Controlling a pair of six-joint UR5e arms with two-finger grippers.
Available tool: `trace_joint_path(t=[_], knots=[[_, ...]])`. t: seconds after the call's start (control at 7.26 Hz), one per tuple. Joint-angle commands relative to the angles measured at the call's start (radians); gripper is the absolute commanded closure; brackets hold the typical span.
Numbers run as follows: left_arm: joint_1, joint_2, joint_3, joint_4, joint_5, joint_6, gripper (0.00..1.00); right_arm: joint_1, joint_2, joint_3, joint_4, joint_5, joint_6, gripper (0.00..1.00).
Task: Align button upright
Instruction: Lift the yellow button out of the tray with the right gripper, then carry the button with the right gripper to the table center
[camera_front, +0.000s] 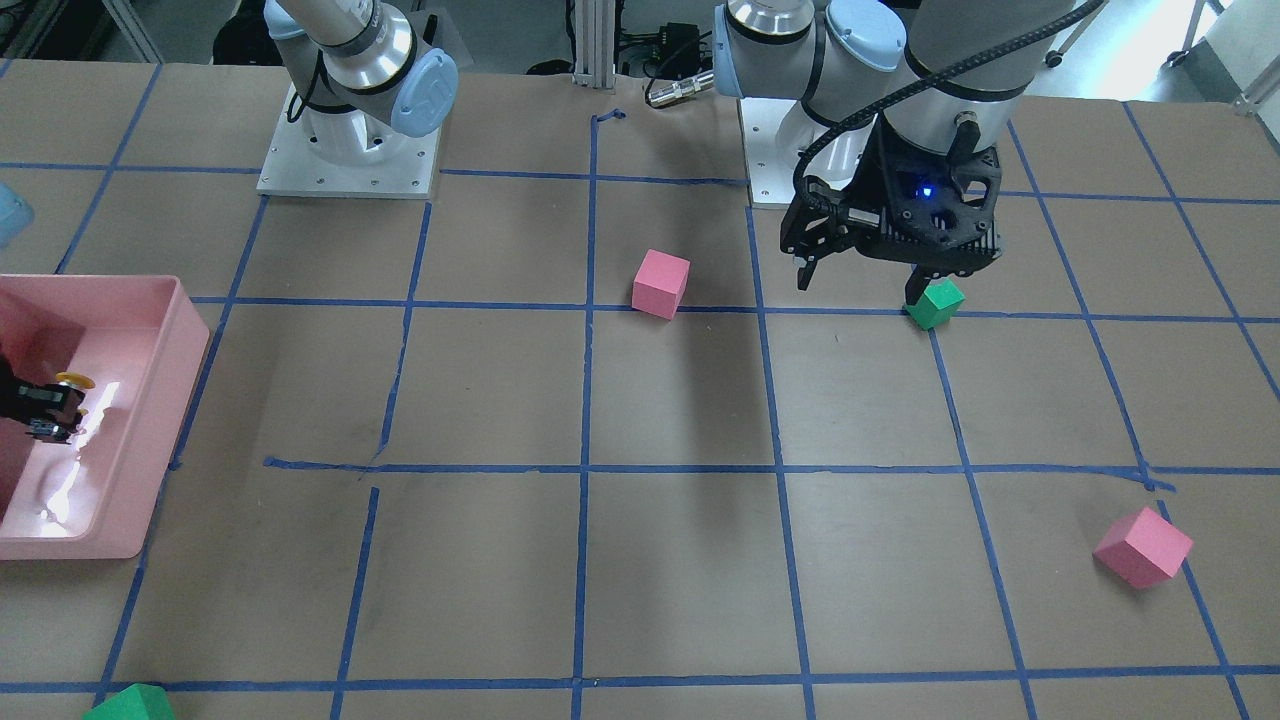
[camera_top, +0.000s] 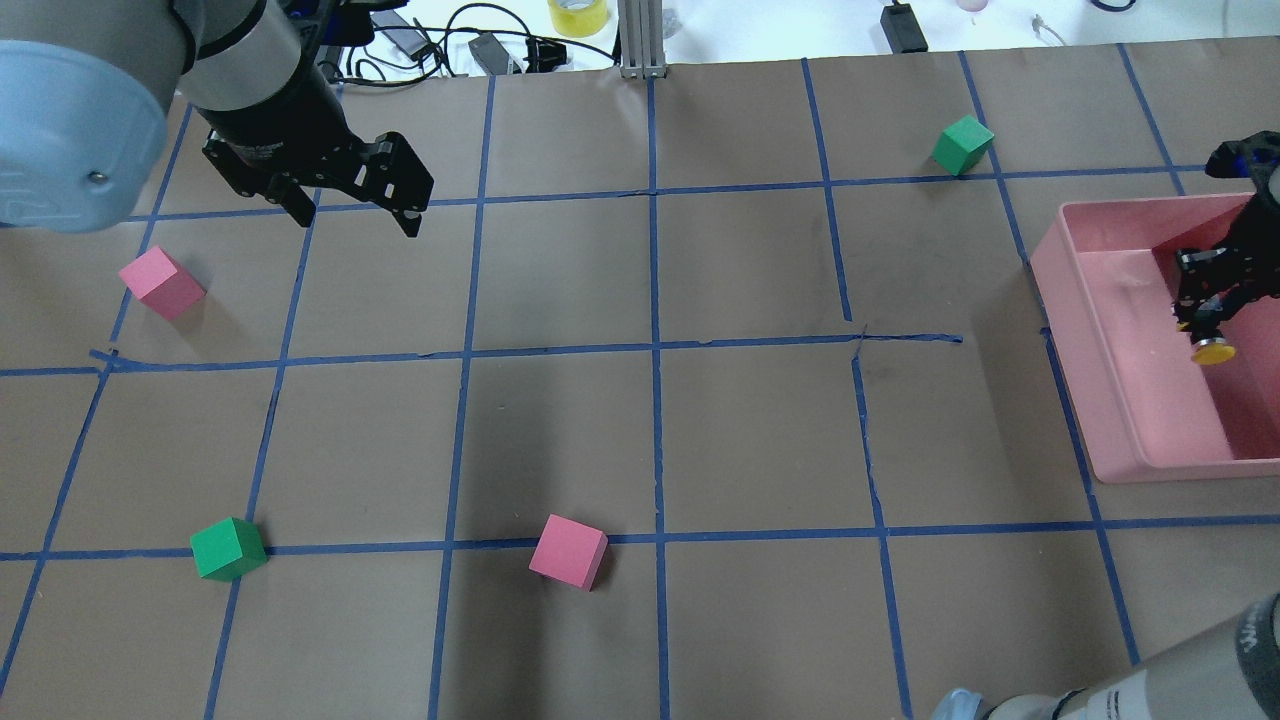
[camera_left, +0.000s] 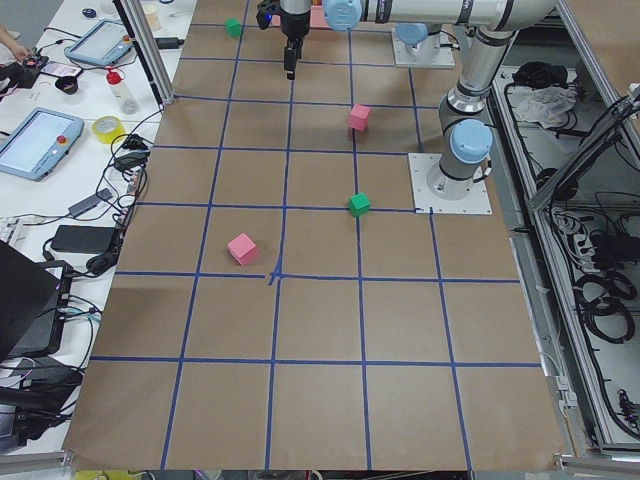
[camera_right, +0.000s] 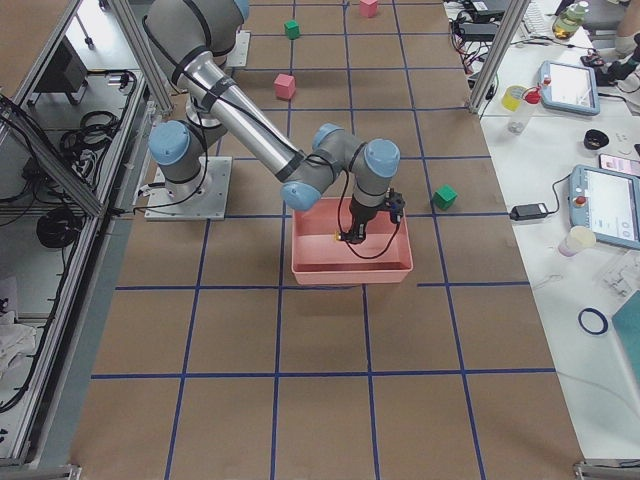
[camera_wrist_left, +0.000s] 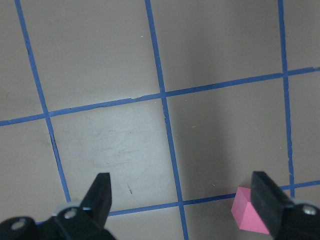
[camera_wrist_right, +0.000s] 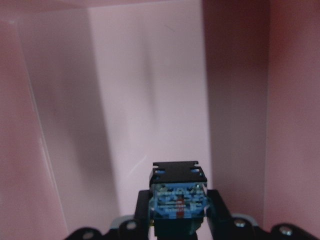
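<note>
The button (camera_wrist_right: 178, 202) is between my right gripper's fingers, its grey-blue contact block facing the wrist camera and its cap pointing away. Its yellow cap (camera_top: 1212, 350) shows past the fingertips in the overhead view and in the front view (camera_front: 73, 380). My right gripper (camera_top: 1215, 300) is shut on the button inside the pink bin (camera_top: 1070, 330). The button does not touch the bin floor. My left gripper (camera_top: 355, 220) is open and empty, hovering above the table; in its wrist view (camera_wrist_left: 182, 185) a pink cube on the table shows partly between the fingers.
Pink cubes (camera_top: 161, 283) (camera_top: 568, 551) and green cubes (camera_top: 228, 548) (camera_top: 963, 144) lie scattered on the brown paper with blue tape lines. One green cube (camera_front: 935, 303) shows right below the left gripper in the front view. The bin's walls (camera_front: 170, 400) surround the right gripper.
</note>
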Motion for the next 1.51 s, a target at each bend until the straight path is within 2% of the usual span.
trace_joint_path(t=[0.0,0.14,0.28,0.41,0.69,0.96,1.1,1.24,1.38], knots=[[0.000,0.000,0.000,0.000,0.000,0.001,0.00,0.009,-0.029,-0.115,0.151,0.012,-0.001,1.00],[0.000,0.000,0.000,0.000,0.000,0.000,0.00,0.026,-0.034,-0.142,0.178,0.012,0.001,1.00],[0.000,0.000,0.000,0.000,0.000,0.000,0.00,0.108,-0.064,-0.165,0.207,0.010,0.063,1.00],[0.000,0.000,0.000,0.000,0.000,0.001,0.00,0.217,-0.072,-0.178,0.245,0.014,0.217,1.00],[0.000,0.000,0.000,0.000,0.000,0.000,0.00,0.439,-0.052,-0.205,0.227,0.046,0.434,1.00],[0.000,0.000,0.000,0.000,0.000,0.000,0.00,0.616,0.041,-0.248,0.166,0.052,0.536,1.00],[0.000,0.000,0.000,0.000,0.000,0.001,0.00,0.689,0.094,-0.258,0.111,0.090,0.615,1.00],[0.002,0.000,0.000,0.000,0.000,0.000,0.00,0.740,0.147,-0.271,0.048,0.098,0.634,1.00],[0.002,0.000,0.000,0.000,0.000,0.000,0.00,0.773,0.205,-0.305,0.038,0.113,0.688,1.00]])
